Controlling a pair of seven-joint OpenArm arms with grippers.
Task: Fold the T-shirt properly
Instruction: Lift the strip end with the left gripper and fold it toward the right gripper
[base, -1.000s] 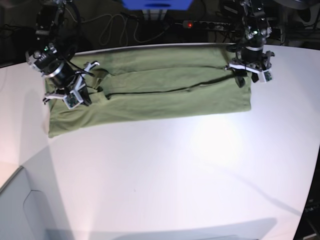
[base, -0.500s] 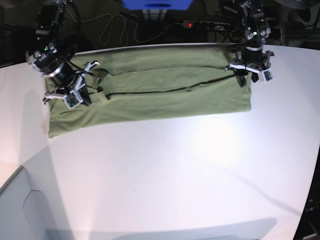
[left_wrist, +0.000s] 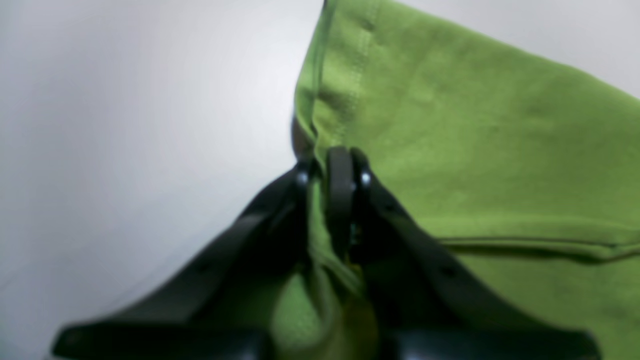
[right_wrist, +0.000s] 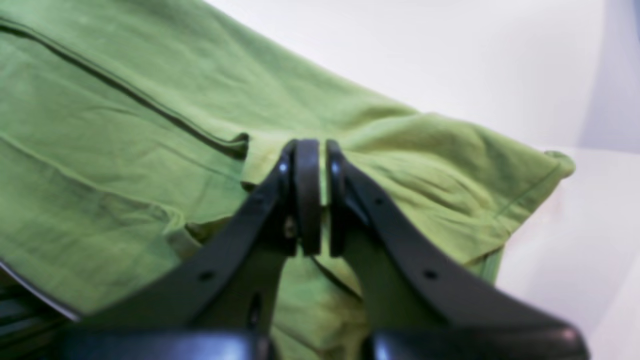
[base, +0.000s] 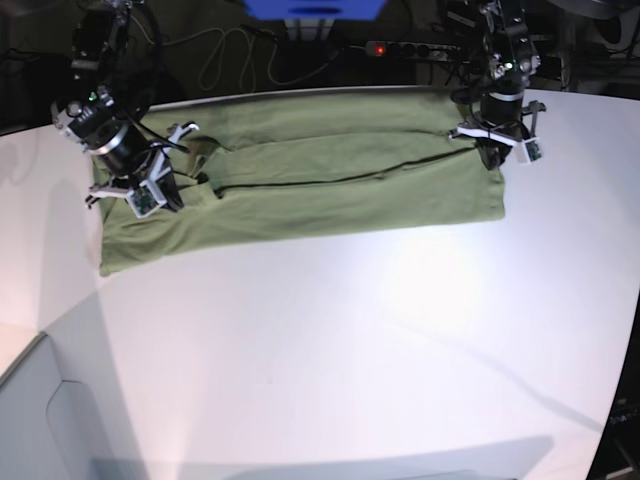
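The olive-green T-shirt (base: 320, 190) lies across the far part of the white table (base: 350, 340), folded lengthwise into a long band. My left gripper (base: 492, 152) is at its right end, shut on the hem edge of the T-shirt (left_wrist: 450, 150), with cloth pinched between the black fingers (left_wrist: 340, 200). My right gripper (base: 165, 190) is at its left end, shut and empty above the T-shirt (right_wrist: 125, 150).
Cables and a power strip (base: 410, 48) lie behind the table's far edge. A blue object (base: 315, 10) stands at the back centre. The table's front left corner drops off to a grey surface (base: 40, 420).
My left gripper has closed on the hem. The right arm has hardly moved.
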